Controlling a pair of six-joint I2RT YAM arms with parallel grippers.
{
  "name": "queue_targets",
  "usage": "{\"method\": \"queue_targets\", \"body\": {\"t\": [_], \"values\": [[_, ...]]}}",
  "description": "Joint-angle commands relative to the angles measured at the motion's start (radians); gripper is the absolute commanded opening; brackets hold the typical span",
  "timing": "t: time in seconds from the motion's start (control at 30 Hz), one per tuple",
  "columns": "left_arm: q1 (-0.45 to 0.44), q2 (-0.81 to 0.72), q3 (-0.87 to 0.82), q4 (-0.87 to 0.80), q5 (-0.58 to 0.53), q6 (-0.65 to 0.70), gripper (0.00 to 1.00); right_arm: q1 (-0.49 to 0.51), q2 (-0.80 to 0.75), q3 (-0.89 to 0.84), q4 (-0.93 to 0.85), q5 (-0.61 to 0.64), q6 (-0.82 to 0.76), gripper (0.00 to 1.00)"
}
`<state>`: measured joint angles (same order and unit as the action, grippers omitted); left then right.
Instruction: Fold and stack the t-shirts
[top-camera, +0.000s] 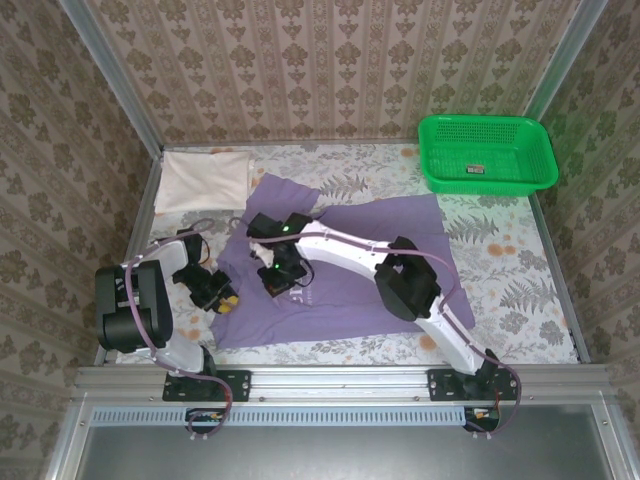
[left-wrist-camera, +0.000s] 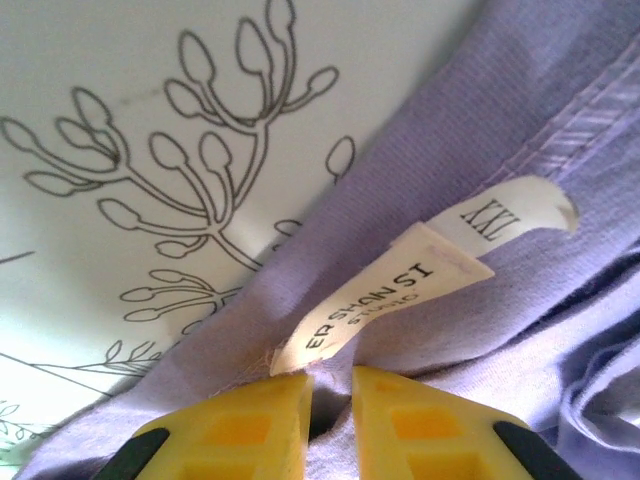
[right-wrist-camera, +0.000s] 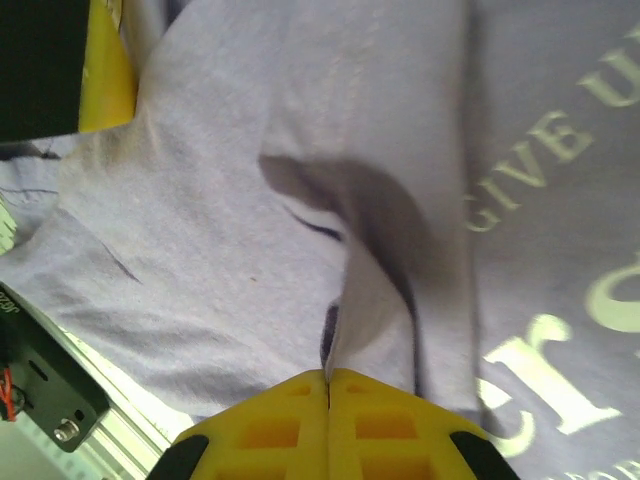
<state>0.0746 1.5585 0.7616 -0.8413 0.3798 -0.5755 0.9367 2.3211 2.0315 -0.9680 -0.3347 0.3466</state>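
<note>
The purple t-shirt (top-camera: 370, 240) lies spread over the middle of the table, its white lettering (right-wrist-camera: 530, 170) facing up. At its left edge, my left gripper (top-camera: 222, 298) is closing on a fold of the purple cloth (left-wrist-camera: 470, 130) just below the cream neck label (left-wrist-camera: 380, 300) and the XXL tag. My right gripper (top-camera: 280, 280) reaches over the shirt's left half, and its yellow fingers (right-wrist-camera: 328, 375) are shut tight on a raised ridge of the fabric (right-wrist-camera: 230, 200). The cream t-shirt (top-camera: 205, 180) rests folded at the back left corner.
A green mesh basket (top-camera: 487, 152) holding a small object stands at the back right. The table wears a leaf-patterned cloth (top-camera: 500, 260), bare on the right side. Wallpapered walls close in the back and sides. The metal rail (top-camera: 340, 378) runs along the near edge.
</note>
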Motion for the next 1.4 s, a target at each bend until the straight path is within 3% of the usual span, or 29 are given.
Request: {"method": "queue_targets", "body": {"t": [0.0,0.97,1.37], "values": [[0.009,0.01,0.005,-0.015,-0.074,0.026,0.19,-0.031,-0.056,-0.045,0.029,-0.047,-0.002,0.03],[-0.004,0.008,0.022,-0.034,-0.111,0.032,0.17,-0.183,-0.083,-0.179,0.094,-0.029,0.023,0.05],[-0.04,-0.07,0.096,-0.101,-0.188,0.041,0.17,-0.282,-0.138,-0.201,0.062,0.087,0.148,0.26]]}}
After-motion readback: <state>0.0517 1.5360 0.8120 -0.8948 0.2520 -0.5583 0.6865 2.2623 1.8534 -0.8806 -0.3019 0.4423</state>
